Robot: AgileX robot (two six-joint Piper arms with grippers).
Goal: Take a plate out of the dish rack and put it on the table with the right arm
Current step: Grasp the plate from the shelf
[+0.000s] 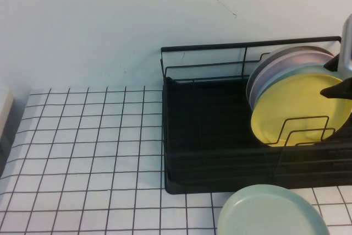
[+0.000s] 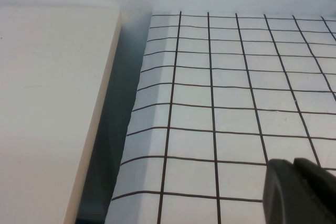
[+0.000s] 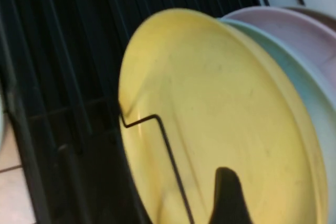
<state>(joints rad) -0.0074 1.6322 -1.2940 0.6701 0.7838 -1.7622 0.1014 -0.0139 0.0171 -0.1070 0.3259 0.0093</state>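
Observation:
The yellow plate (image 1: 300,105) stands on edge in the black dish rack (image 1: 203,136), leaning on the wire dividers as the frontmost of the stack. My right gripper (image 1: 336,77) is at the plate's upper right rim, open. One black finger is in front of the yellow face and the other behind the rim. In the right wrist view the plate (image 3: 220,114) fills the picture, with one finger (image 3: 228,198) dark against it. My left gripper (image 2: 300,192) hangs shut and holding nothing over the gridded white table (image 2: 231,93), far from the rack.
Pale blue and lilac plates (image 1: 286,61) stand behind the yellow one. A mint-green plate (image 1: 272,213) lies flat on the table in front of the rack. A beige block (image 2: 47,103) borders the table's left edge. Open grid surface (image 1: 82,152) lies left of the rack.

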